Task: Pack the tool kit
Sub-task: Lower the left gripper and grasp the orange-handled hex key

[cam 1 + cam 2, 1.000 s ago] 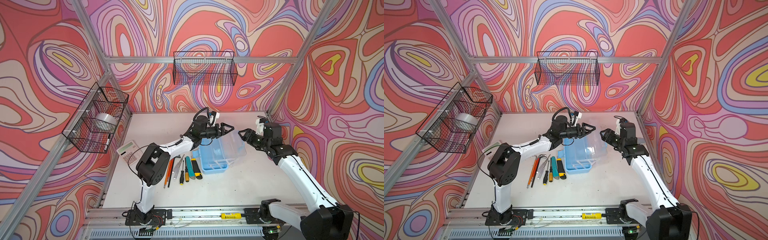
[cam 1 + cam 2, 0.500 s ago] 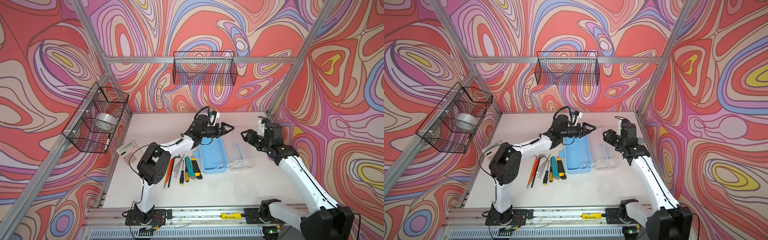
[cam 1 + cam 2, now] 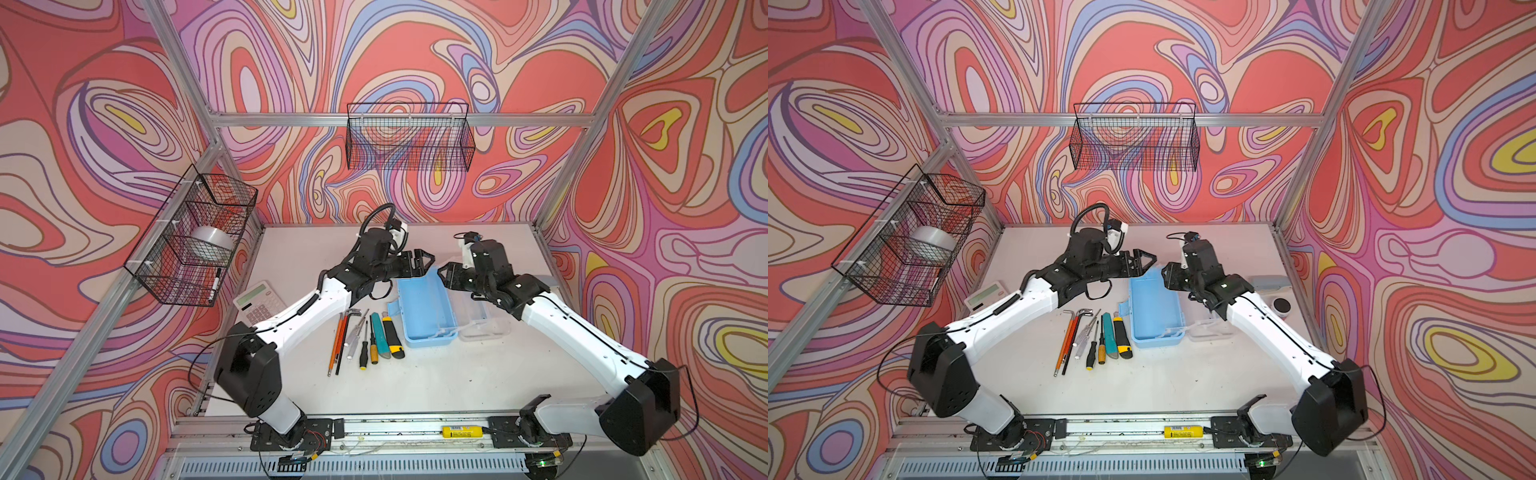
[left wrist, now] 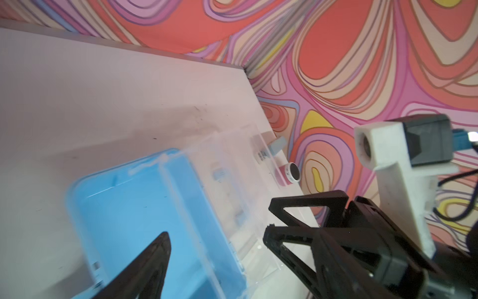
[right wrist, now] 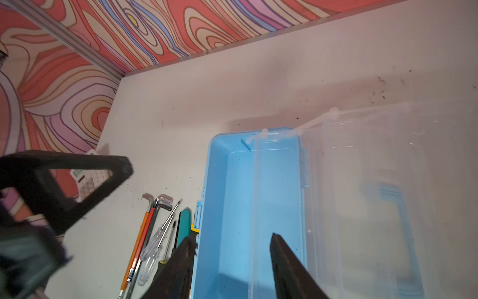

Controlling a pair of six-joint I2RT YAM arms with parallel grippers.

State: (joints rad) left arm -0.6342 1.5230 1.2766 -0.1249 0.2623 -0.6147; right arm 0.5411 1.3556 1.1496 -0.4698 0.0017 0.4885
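basket (image 3: 178,278): is hanging on the side wall, far off to the left of the left gripper (image 3: 430,264), and is carrying a tape roll (image 3: 210,241).
calculator (image 3: 257,299): is lying on the table (image 3: 415,395), well left of the left gripper and nearer the arm bases than its tips; the left arm (image 3: 307,311) is passing over one corner.
hex keys (image 3: 338,345): are lying side by side, left of the left gripper on its base side, bent heads pointing toward it.
screwdrivers (image 3: 363,353): are lying in the same row, between the hex keys and the knives (image 3: 392,338).
knives: two are lying side by side on the base side of the left gripper's tips, just beside the box (image 3: 424,307).
left gripper: is hovering at the box's far end, fingers standing spread wide with nothing between them.
box: is lying open on the table, on the base side of both grippers, its far end reaching their tips.
right gripper (image 3: 444,276): is facing the left gripper, tips near but apart; its fingers (image 5: 284,259) are standing partly apart over the blue tray, pinching nothing.
lid (image 3: 482,328): is lying opened out flat, joined to the box's right side, partly under the right arm (image 3: 561,324).
stapler (image 3: 1268,282): is lying right of the right gripper, near the table's edge, well apart from the box.
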